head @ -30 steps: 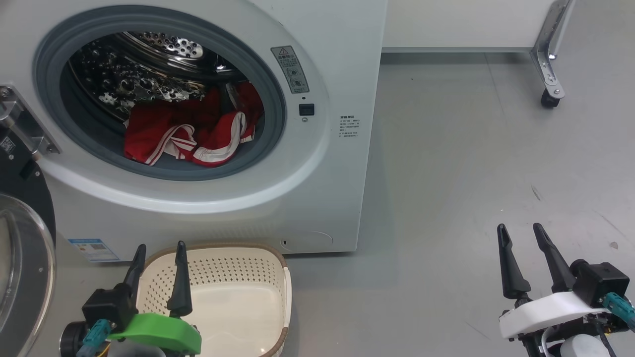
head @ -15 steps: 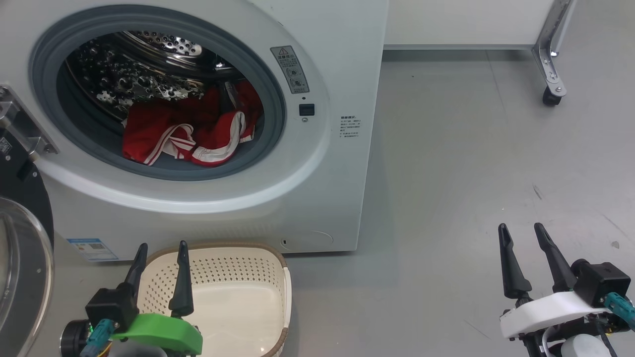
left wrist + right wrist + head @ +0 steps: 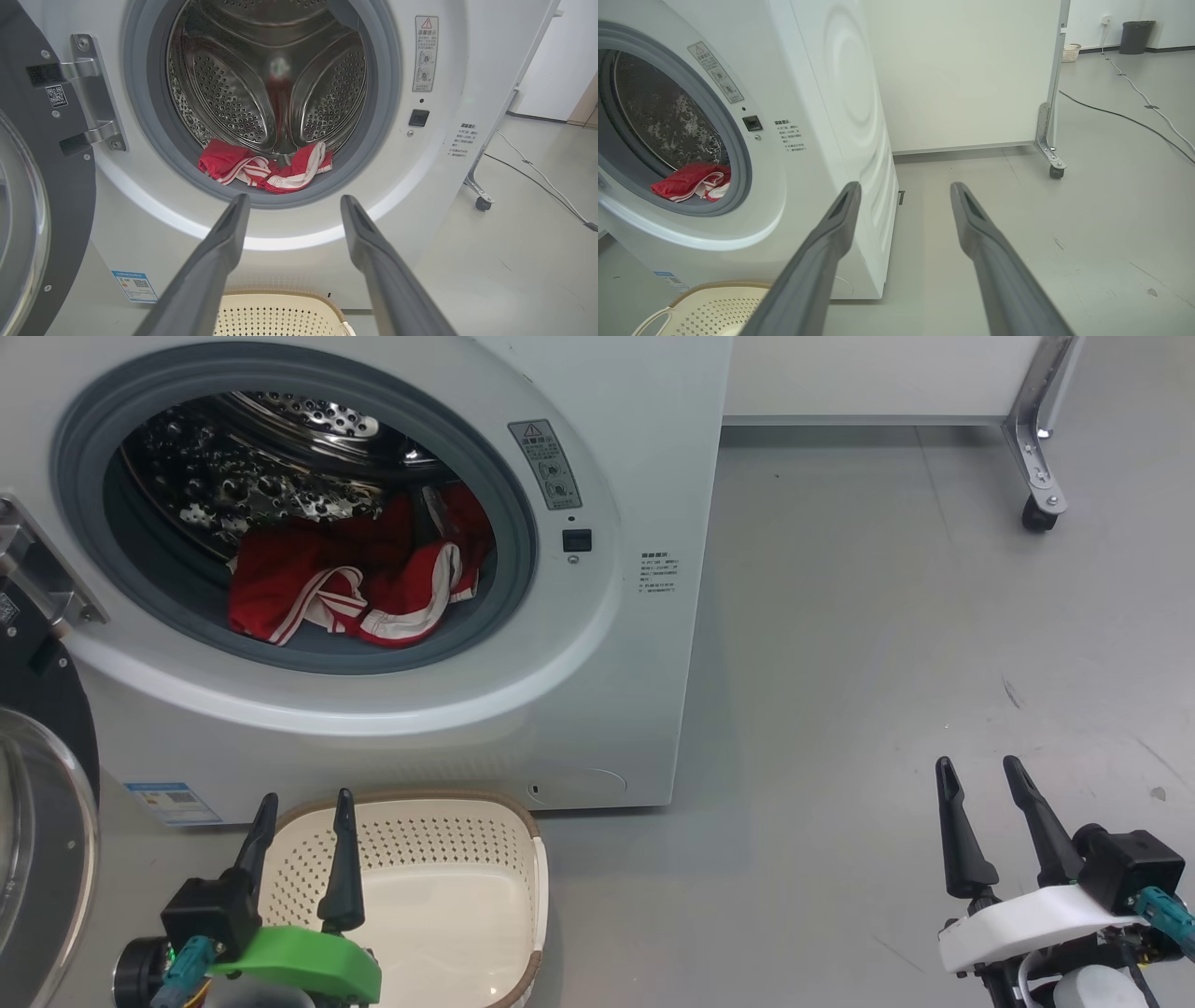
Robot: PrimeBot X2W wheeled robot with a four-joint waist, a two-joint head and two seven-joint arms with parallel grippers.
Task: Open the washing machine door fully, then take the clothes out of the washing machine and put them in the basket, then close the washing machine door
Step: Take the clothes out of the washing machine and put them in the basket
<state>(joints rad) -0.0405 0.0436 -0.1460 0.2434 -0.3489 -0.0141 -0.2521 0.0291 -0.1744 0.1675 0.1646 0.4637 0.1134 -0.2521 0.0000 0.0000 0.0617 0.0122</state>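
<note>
The white washing machine stands with its round port uncovered. Its door hangs swung out at the left, black rim and glass bowl showing. Red clothes with white stripes lie at the front of the steel drum. The cream basket sits on the floor before the machine, with nothing in it. My left gripper hovers open over the basket's left rim. My right gripper is open over bare floor to the right.
Grey floor stretches right of the machine. A white panel on a castor leg stands at the back right. Cables run across the floor farther off, near a small basket and a dark bin.
The head view has drifted slightly; the machine sits a touch higher and further left in the picture. Both grippers have shifted a little but stay open.
</note>
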